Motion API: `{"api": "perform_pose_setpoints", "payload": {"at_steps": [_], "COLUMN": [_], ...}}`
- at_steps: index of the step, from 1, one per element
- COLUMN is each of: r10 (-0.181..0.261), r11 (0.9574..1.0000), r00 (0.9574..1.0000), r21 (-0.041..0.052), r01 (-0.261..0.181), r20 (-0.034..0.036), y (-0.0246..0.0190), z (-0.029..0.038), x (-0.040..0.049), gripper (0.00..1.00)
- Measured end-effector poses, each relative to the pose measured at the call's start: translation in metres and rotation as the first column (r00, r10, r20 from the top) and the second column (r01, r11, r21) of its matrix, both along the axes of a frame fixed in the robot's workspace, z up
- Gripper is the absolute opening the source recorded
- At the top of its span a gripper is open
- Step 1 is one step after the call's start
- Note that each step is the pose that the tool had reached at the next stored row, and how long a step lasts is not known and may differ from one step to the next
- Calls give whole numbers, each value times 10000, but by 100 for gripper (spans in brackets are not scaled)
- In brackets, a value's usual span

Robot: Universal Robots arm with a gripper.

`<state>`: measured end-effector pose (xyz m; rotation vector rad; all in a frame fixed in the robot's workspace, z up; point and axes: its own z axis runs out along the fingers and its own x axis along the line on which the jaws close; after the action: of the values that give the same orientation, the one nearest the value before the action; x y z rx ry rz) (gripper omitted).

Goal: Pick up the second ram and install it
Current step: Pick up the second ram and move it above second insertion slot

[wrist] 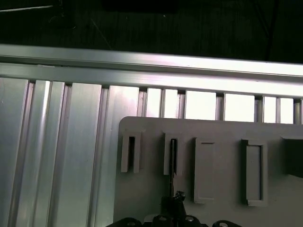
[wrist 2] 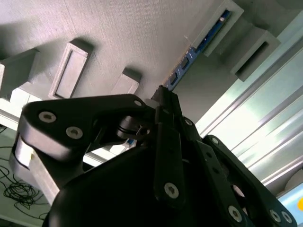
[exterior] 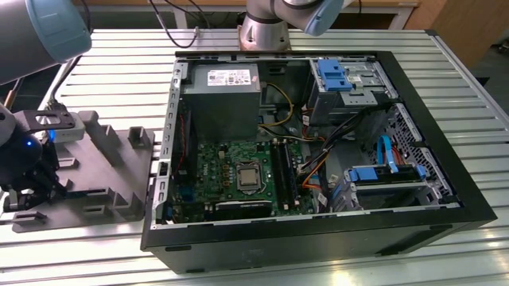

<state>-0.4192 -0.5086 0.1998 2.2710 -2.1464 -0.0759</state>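
So the arm's black metal gripper is down low over the grey moulded plastic tray with the upright posts. The tray sits on the ribbed aluminium bench.

In the second wrist view the jaws are pulled in tight around the near end of the second ram, a long, thin, blue-edged circuit-board stick standing on its edge. From the jaws the stick runs straight out ahead, and its far end sits in a slot between two grey posts.

The first wrist view has it edge-on, as a dark sliver in a narrow slot just ahead of the jaws. There are more rectangular slots in the tray on either side of it. The stick looks seated in the tray rather than lifted clear, but I can't say for sure.

Well away from the jaws, past the tray, an open black desktop computer case lies on its side on the same bench. Its green motherboard is showing, with long black memory sockets next to the processor.
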Motion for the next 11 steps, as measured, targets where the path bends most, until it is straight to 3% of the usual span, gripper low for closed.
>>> {"api": "perform_pose_setpoints", "payload": {"at_steps": [6, 11], "r10": [-3, -273], "r11": [10000, 9996], "r00": [10000, 9996], "r21": [0, 0], "r01": [3, 273], "r20": [0, -1], "y": [0, 0], "z": [-1, -1], "x": [0, 1], "gripper": [12, 12]}}
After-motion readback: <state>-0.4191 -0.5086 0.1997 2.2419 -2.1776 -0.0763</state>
